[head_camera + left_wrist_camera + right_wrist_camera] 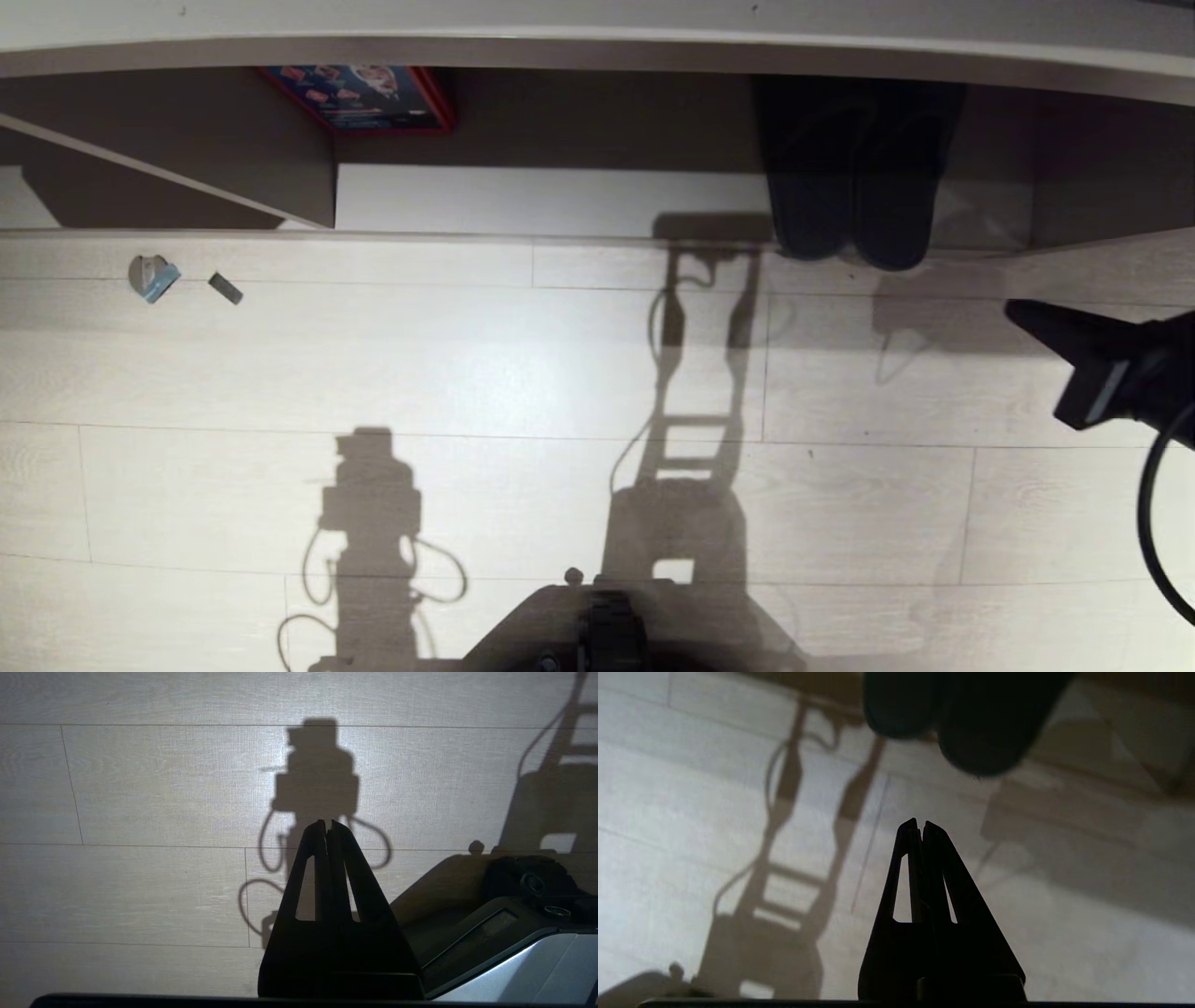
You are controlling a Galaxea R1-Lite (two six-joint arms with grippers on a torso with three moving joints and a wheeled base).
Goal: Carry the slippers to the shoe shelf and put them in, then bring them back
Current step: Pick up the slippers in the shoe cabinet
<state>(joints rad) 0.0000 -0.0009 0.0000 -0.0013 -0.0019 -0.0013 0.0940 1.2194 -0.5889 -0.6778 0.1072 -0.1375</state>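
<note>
Your right gripper (1013, 313) (fingers pressed together, empty) sat just right of the dark blue-grey soft fabric slippers (854, 182), which lay toes-out in the grey-beige laminate shoe shelf (560, 201), nearer than your left

Bare floor (467, 373) is lying open between the right gripper (1013, 313) and the slippers (854, 187) at its eleven o'clock. The desk counter (597, 42) is overhanging the shoe shelf (560, 201) at twelve o'clock, and a divider panel (308, 177) is walling its ten o'clock side.
</note>
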